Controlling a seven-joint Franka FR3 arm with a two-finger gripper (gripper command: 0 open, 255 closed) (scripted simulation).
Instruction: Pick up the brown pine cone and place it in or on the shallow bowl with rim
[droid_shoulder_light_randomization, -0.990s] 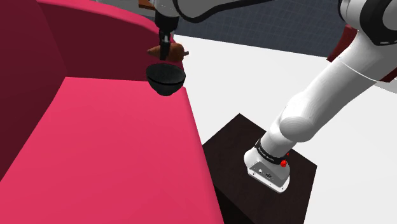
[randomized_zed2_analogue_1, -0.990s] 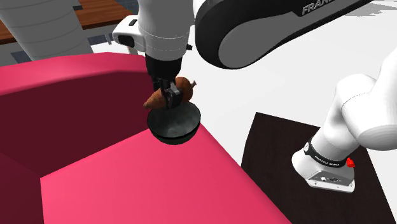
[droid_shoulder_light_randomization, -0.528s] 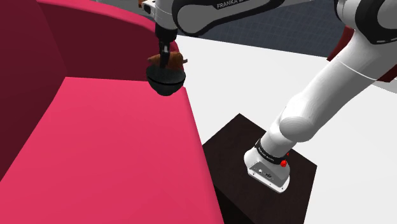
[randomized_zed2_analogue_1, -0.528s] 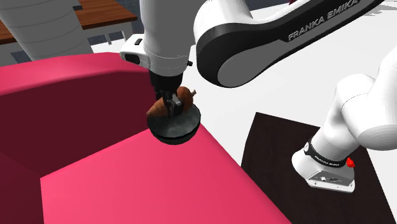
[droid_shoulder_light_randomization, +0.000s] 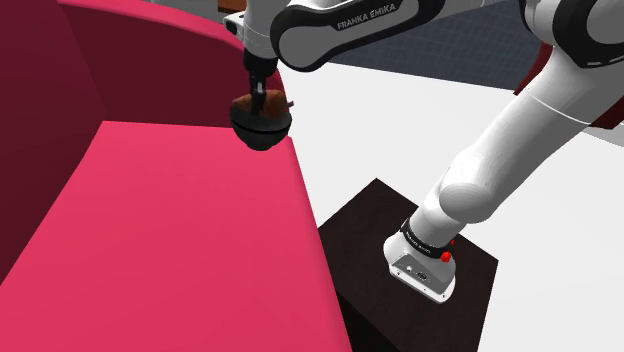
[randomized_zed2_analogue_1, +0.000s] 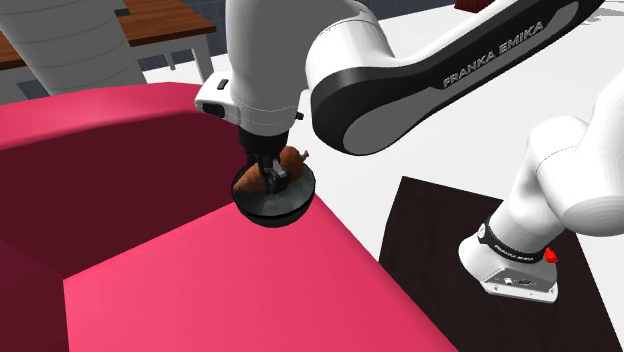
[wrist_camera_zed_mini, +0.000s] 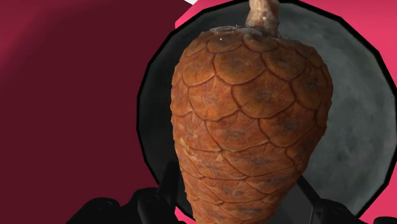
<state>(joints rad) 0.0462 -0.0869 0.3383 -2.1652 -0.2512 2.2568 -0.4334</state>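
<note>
The brown pine cone (wrist_camera_zed_mini: 248, 114) is clasped between my black fingers (wrist_camera_zed_mini: 167, 184), its stem pointing away from the hand. My gripper (randomized_zed2_analogue_1: 270, 178) is shut on it and hangs low over the dark shallow bowl (randomized_zed2_analogue_1: 276, 206), with the cone (randomized_zed2_analogue_1: 291, 159) lying sideways at rim height. In the shoulder view the cone (droid_shoulder_light_randomization: 263, 101) sits just over the bowl (droid_shoulder_light_randomization: 262, 130), with the gripper (droid_shoulder_light_randomization: 258, 97) coming down from above. The bowl's grey inside (wrist_camera_zed_mini: 362, 127) spreads behind the cone. I cannot tell whether the cone touches the bowl.
The bowl rests at the far corner of a pink sofa seat (droid_shoulder_light_randomization: 180, 230), close to its edge, with the dark red backrest (droid_shoulder_light_randomization: 150, 60) behind. A black stand (droid_shoulder_light_randomization: 375, 225) carries the arm's base. A wooden table (randomized_zed2_analogue_1: 165, 20) is in the background.
My gripper has come down with the pine cone, from well above the bowl to rim height. The bowl has stayed in place.
</note>
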